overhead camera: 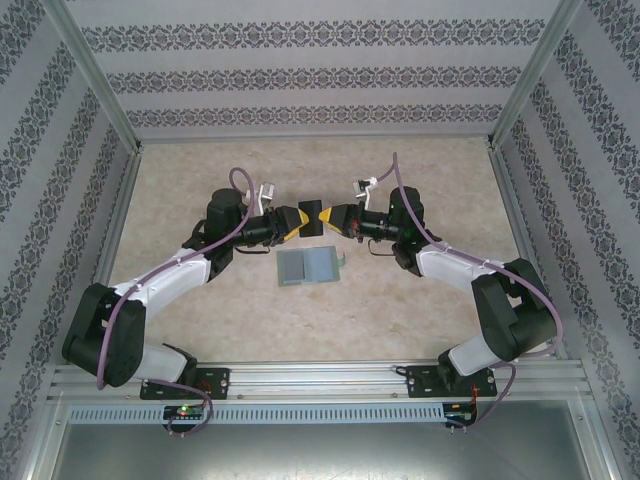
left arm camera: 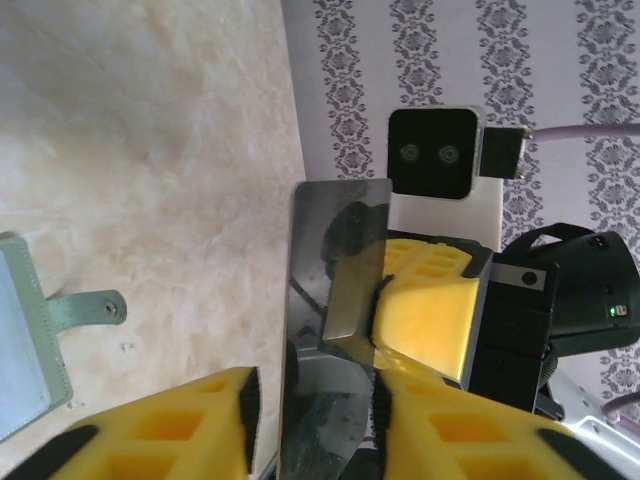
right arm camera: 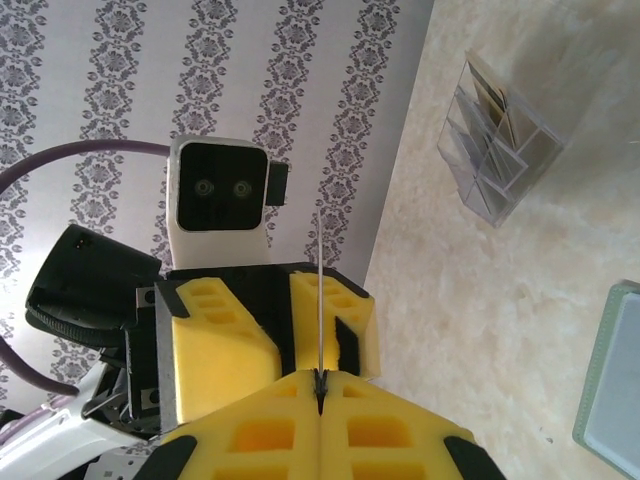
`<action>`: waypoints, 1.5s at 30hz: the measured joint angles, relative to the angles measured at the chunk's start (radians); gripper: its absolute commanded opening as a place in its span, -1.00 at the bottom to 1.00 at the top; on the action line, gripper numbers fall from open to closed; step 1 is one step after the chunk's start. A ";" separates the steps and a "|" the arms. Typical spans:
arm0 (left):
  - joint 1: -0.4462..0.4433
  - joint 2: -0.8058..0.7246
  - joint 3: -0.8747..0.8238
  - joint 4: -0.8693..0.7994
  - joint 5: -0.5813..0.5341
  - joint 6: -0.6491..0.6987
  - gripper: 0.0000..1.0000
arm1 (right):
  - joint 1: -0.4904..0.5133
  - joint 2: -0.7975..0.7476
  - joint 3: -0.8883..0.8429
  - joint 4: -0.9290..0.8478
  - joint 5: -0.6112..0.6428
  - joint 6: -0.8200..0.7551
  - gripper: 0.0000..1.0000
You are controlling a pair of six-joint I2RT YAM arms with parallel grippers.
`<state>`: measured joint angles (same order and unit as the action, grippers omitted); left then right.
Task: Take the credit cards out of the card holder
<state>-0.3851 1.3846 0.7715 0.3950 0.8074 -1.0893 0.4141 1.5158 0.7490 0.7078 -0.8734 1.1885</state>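
My right gripper [right arm camera: 320,385] is closed tight on a dark, glossy credit card [left arm camera: 335,260], holding it roughly flat in the air over the middle of the table [overhead camera: 200,180]. My left gripper [left arm camera: 318,385] faces it with fingers apart, straddling the card's free edge. I see a sliver of gap on one side, so I judge it is not pinching yet.

The card holder [overhead camera: 305,266] lies open and flat near the table's middle, just nearer to me than the card.

The danger is in the handover. If my right lets go before my left has clamped, the slick card drops. If both pull at once, the card bends or twists out.

I can read no brand or lettering on the card or the holder.
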 measured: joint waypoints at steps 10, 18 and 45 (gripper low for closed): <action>-0.002 -0.026 -0.003 -0.019 -0.018 0.017 -1.00 | -0.012 0.011 -0.001 -0.047 -0.005 -0.008 -0.07; 0.002 -0.045 0.075 -0.385 -0.185 0.113 -1.00 | -0.082 0.000 0.010 -0.311 0.024 -0.225 0.58; 0.021 0.261 0.594 -1.183 -1.242 -0.032 -1.00 | 0.034 -0.141 0.007 -0.772 0.679 -0.732 0.96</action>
<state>-0.3641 1.6451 1.3655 -0.7883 -0.4343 -1.1217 0.4480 1.3746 0.7563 -0.0647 -0.1947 0.4561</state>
